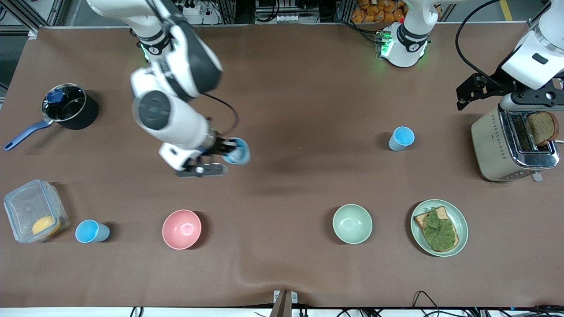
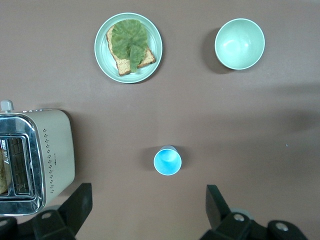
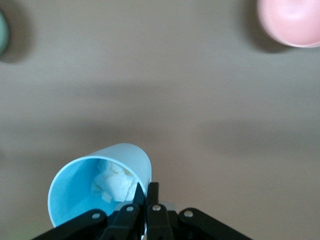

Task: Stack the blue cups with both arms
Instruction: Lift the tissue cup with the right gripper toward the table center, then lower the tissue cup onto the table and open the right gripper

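Observation:
My right gripper [image 1: 227,149] is shut on the rim of a grey-blue cup [image 1: 238,152] with a white patch inside, one finger inside the wall and one outside. It holds the cup tilted above the middle of the table, as the right wrist view also shows [image 3: 100,180], with the gripper [image 3: 145,192] at its rim. A second blue cup [image 1: 401,138] stands upright toward the left arm's end. My left gripper [image 1: 471,90] hangs open and empty, high beside the toaster. In the left wrist view that cup [image 2: 167,161] sits just ahead of the open gripper [image 2: 147,205]. A third blue cup [image 1: 91,231] stands beside the plastic box.
A pink bowl [image 1: 181,229] [image 3: 292,20], a pale green bowl [image 1: 352,223] [image 2: 239,43] and a plate [image 1: 463,229] with topped toast lie nearer the front camera. A toaster [image 1: 493,145] stands at the left arm's end. A pot [image 1: 70,105] and a plastic box [image 1: 26,207] are at the right arm's end.

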